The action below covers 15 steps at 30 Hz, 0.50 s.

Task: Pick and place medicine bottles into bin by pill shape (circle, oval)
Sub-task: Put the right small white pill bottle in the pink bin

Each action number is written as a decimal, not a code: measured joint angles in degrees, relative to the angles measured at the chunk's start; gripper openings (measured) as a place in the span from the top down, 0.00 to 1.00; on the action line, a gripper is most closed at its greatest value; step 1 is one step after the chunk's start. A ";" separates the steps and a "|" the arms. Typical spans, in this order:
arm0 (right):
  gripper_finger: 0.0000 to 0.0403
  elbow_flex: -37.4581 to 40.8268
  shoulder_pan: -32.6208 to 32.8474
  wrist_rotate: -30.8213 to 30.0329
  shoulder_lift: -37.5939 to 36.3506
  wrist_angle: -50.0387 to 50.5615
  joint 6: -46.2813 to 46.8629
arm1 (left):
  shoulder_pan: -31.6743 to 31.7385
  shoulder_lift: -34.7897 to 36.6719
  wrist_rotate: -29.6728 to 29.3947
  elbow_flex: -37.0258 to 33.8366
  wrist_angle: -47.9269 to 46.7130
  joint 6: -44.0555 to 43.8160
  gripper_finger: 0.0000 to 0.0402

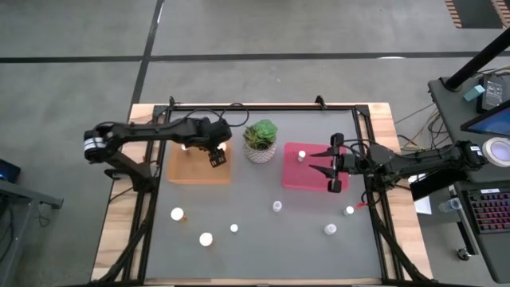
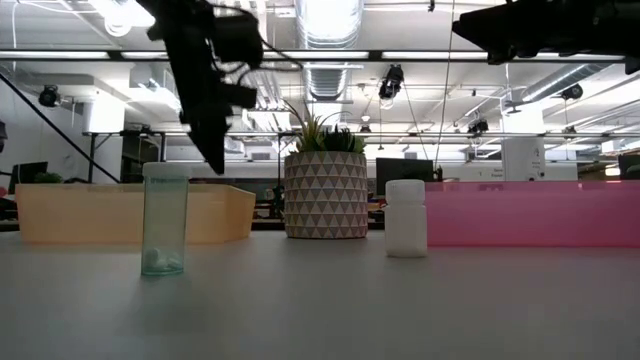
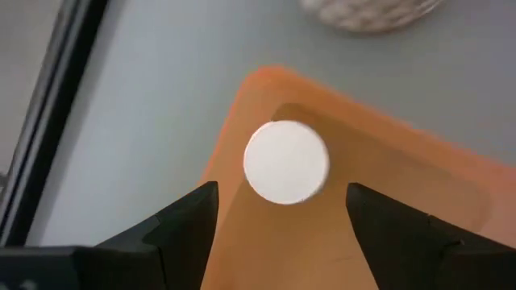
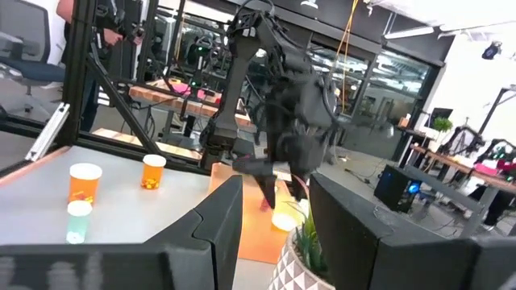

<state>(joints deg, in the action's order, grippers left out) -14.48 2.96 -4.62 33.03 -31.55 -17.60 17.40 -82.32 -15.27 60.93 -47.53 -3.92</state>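
Left wrist view: left gripper (image 3: 282,213) above orange tray (image 3: 403,217).
Fingers spread wide, holding nothing; white-capped bottle (image 3: 286,162) stands in the tray corner.

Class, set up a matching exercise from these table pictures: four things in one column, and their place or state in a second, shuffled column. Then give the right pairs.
Things
1. left gripper
2. right gripper
3. potted plant
4. bottle with the white cap

Places or states
A. between the two trays
B. open, over the pink tray
C. standing in a corner of the orange tray
D. open, over the orange tray

Pairs: 1-D, 2-B, 3-A, 4-C
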 joint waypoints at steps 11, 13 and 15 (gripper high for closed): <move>0.65 0.01 0.01 -0.50 0.11 0.96 6.52 | -12.21 11.26 -0.02 -0.91 13.04 -1.55 0.36; 0.66 0.02 0.01 -0.50 0.14 2.12 8.42 | -14.98 12.39 -0.02 -1.72 16.75 -1.03 0.36; 0.65 0.02 0.04 -0.50 0.14 3.91 11.18 | -17.54 13.41 -0.02 -2.60 20.82 0.00 0.36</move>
<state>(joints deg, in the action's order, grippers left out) -14.46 3.01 -5.13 33.17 -27.64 -6.42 -0.14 -68.91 -15.29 58.33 -26.71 -3.92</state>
